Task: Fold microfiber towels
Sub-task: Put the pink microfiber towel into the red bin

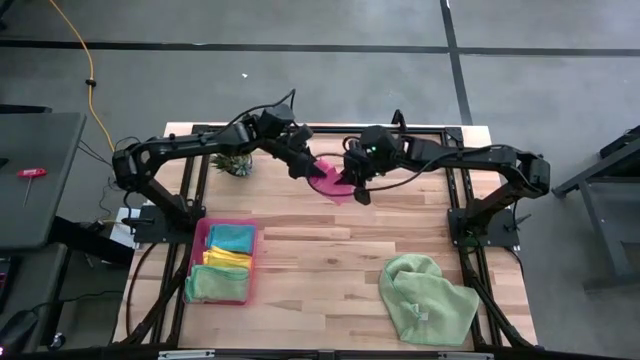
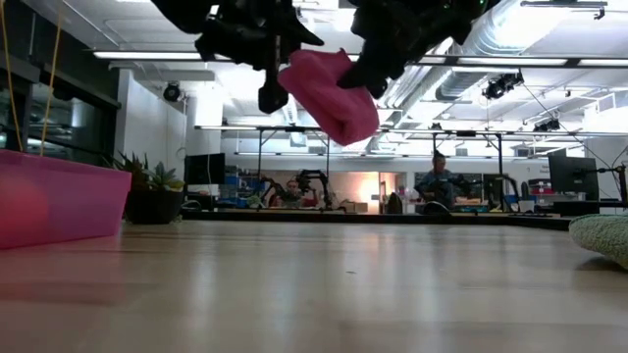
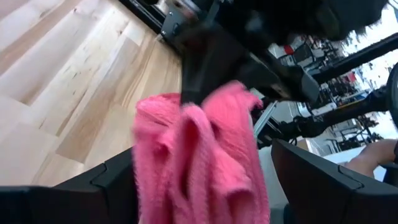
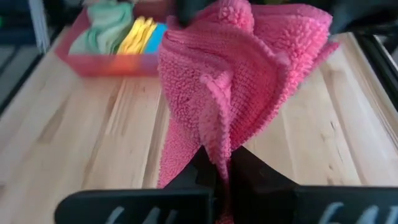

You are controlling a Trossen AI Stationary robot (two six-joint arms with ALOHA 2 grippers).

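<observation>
Above the table (image 1: 330, 250), right hand (image 1: 352, 180) pinches the hot pink towel (image 1: 330, 180); left hand (image 1: 303, 165) gapes.

Both arms raised, end effectors meeting above the far middle of the tabletop.
Left end effector (image 1: 300, 166) reaches in from the left, fingers (image 3: 118, 180) spread wide. Right end effector (image 1: 357, 185) reaches in from the right, fingers (image 4: 202, 171) pinched together on the hot pink towel (image 1: 328, 178), held aloft.

Hot pink towel (image 1: 330, 180); pale green towel (image 1: 428, 298), loose on the bench. Translucent pink tray (image 1: 200, 240) held teal (image 1: 232, 238), yellow (image 1: 228, 259) and pale green (image 1: 217, 283) towels. Bench (image 1: 320, 260): light wood planks. Plant (image 1: 232, 162): green. Arms: black.
</observation>
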